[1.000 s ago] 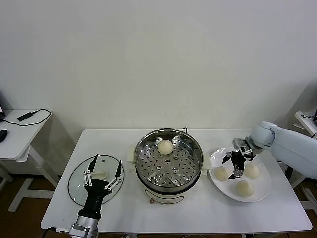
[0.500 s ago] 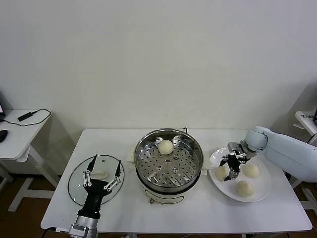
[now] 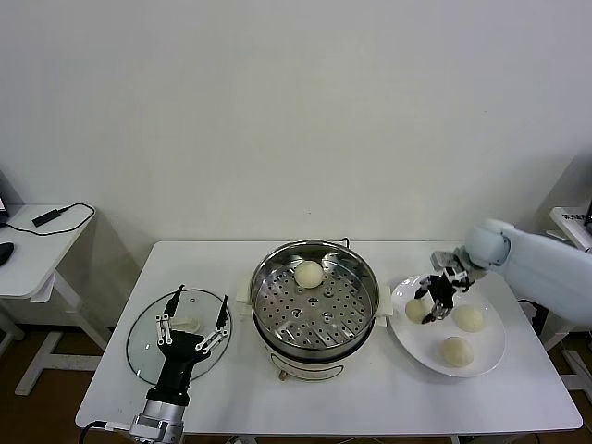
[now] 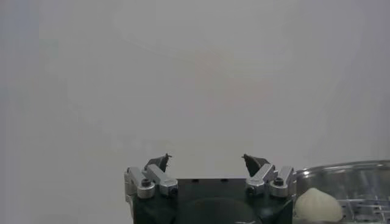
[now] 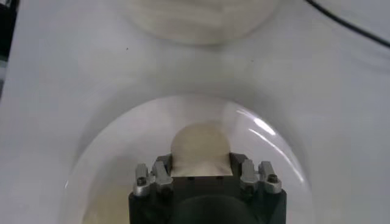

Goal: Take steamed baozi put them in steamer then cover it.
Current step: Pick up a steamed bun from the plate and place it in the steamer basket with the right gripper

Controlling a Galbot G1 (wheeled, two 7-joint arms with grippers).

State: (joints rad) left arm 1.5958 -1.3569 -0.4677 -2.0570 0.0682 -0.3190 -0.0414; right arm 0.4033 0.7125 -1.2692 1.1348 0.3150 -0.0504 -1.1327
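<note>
Fingers (image 3: 169,319) of the left gripper (image 3: 195,316) were spread wide and held nothing, the gripper poised over the cover (image 3: 178,337), which lay flat on the white table (image 3: 342,407) left of the steamer (image 3: 315,302). In the left wrist view the same fingertips (image 4: 159,162) stood well apart with only bare wall behind them.

The steamer sat mid-table, uncovered, with one steamed baozi (image 3: 309,273) on its perforated tray near the far rim.

To the right, the white plate (image 3: 486,356) carried two more buns, one (image 3: 469,317) toward its right side and one (image 3: 456,351) nearer the front edge. The right gripper (image 3: 431,296) was above the plate's left part, its fingers (image 5: 162,162) drawn narrow and clamped on a fourth bun (image 3: 416,309). The right wrist view showed that bun (image 5: 199,147) pinched between the pads, with the plate (image 5: 119,135) below it.
</note>
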